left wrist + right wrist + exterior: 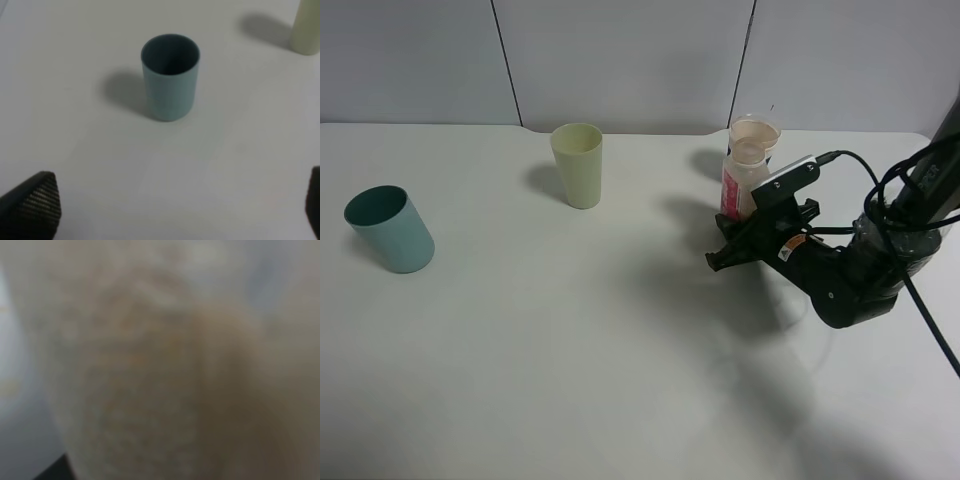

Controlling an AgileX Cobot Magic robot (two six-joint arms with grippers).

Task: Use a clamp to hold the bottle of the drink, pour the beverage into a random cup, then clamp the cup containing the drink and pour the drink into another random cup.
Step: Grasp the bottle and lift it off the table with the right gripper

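The bottle of the drink (748, 165), clear with a red-pink label, stands at the back right of the table. The pale tan beverage (754, 133) shows in its wide mouth. My right clamp (725, 245) is shut on the bottle's lower part. The right wrist view is filled by the blurred tan bottle (160, 370). The pale yellow-green cup (578, 164) stands upright at the back centre and shows as an edge (306, 27) in the left wrist view. The teal cup (390, 229) (170, 75) stands at the far left. My left gripper (172, 210) hangs open short of it, holding nothing.
A white table (570, 350) carries everything, with a grey panelled wall (620, 60) behind its far edge. Black cables (910, 290) trail from the right arm toward the right edge. The left arm is out of the high view.
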